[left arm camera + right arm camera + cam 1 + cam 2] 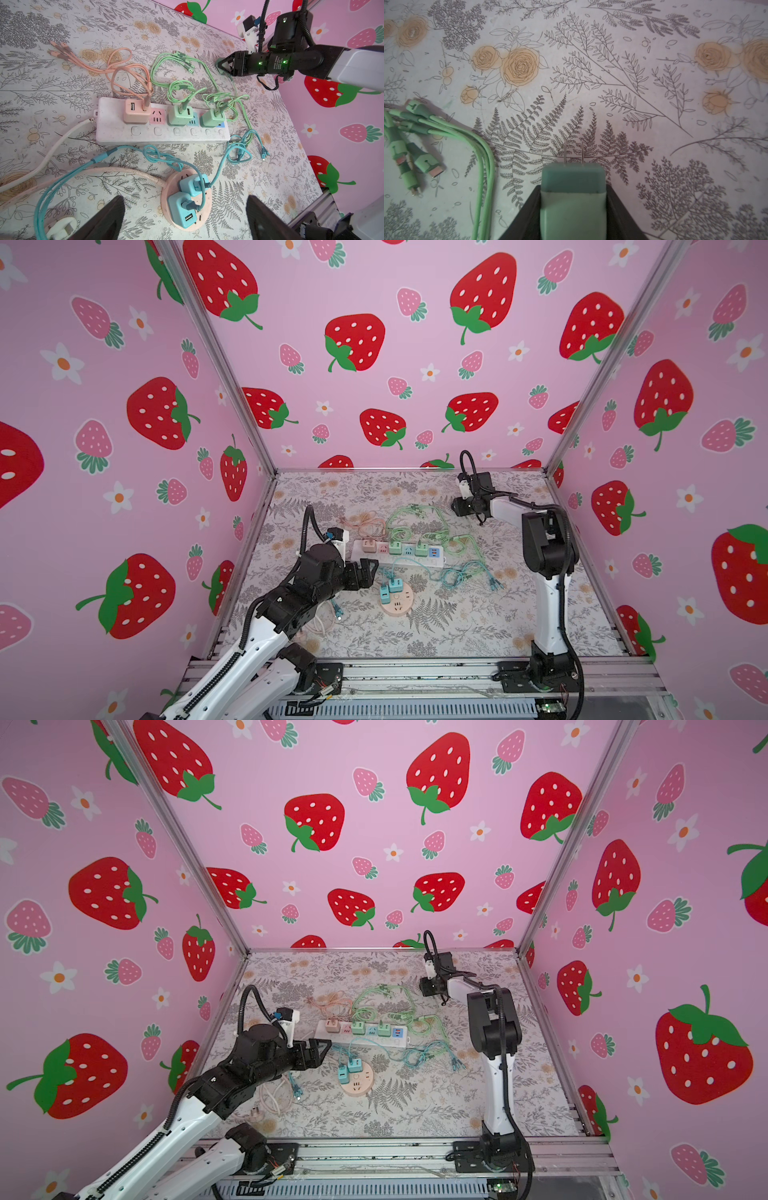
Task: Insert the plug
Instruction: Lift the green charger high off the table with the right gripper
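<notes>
My right gripper [573,188] is shut on a green plug [572,178], its black fingers pressed against both sides. Two metal prongs stick out of the plug over the floral mat. In both top views this gripper [457,506] hangs toward the back of the mat, just right of centre, behind the right end of the white power strip [399,562]. The strip [116,133] carries a pink adapter [135,112] and two green ones [178,116], with a bare pink socket [157,116] between them. My left gripper [186,199] is open and empty above a round pink socket [166,185] holding two blue plugs [182,209].
Loose green cable ends [415,145] lie beside the held plug. Pink [116,68], green [182,89] and blue [158,158] cables loop around the strip. A white plug [60,228] and its cord lie near my left arm. Pink strawberry walls enclose the mat on three sides.
</notes>
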Robot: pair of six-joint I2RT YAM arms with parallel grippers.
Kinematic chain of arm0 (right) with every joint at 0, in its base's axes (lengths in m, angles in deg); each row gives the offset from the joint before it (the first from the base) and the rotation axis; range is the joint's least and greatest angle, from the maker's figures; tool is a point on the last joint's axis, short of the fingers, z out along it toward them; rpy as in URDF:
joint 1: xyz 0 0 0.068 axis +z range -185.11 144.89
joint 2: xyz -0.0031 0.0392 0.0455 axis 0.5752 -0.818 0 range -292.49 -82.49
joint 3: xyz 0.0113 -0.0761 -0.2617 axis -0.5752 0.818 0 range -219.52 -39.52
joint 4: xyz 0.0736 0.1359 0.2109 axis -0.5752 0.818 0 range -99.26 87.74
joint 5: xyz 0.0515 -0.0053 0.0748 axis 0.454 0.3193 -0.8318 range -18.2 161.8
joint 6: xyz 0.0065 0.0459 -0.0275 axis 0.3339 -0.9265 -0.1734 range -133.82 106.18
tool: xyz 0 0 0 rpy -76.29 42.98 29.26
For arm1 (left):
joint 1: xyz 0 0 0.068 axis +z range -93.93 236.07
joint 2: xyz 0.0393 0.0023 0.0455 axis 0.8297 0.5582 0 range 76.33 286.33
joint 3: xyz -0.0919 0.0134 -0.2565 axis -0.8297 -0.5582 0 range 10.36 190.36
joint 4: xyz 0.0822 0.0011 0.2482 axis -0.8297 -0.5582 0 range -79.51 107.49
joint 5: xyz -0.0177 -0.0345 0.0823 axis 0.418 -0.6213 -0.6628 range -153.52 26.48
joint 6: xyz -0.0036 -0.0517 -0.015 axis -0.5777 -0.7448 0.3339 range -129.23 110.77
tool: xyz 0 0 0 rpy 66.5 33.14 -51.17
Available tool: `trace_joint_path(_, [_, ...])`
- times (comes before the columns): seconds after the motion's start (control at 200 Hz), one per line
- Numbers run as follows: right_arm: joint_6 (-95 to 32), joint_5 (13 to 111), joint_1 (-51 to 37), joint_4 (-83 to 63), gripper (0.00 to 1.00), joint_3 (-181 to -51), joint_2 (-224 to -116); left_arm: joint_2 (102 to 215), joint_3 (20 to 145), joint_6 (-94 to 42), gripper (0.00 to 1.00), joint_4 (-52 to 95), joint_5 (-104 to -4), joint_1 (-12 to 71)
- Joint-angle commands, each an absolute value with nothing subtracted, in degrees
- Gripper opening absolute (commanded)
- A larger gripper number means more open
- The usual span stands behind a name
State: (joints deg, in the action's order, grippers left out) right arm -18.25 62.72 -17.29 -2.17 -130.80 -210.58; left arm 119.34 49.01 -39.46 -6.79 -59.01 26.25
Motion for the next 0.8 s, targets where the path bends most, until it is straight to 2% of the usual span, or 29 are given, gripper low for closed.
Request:
trace_joint_path(0.0, [-18.19, 62.96, -17.45, 0.09, 0.35, -131.18, -211.58, 118.87, 51.75, -39.2, 0.94, -7.1, -59.23, 26.63])
trace_joint_path(0.13, [-16.96, 63.25, -17.46, -2.33, 0.3, -128.33, -208.16, 118.78, 51.79, -38.96, 0.94, -7.39, -59.21, 26.61])
trace_joint_path(0.405, [-14.23, 62.53, -17.45, -5.12, 0.27, -122.74, -195.64, 119.09, 52.1, -38.89, 0.94, -7.23, -58.73, 26.61])
trace_joint_path(0.795, [-11.06, 64.72, -16.68, -9.21, 0.26, -115.7, -173.98, 120.39, 52.44, -39.28, 0.94, -6.31, -57.29, 26.57])
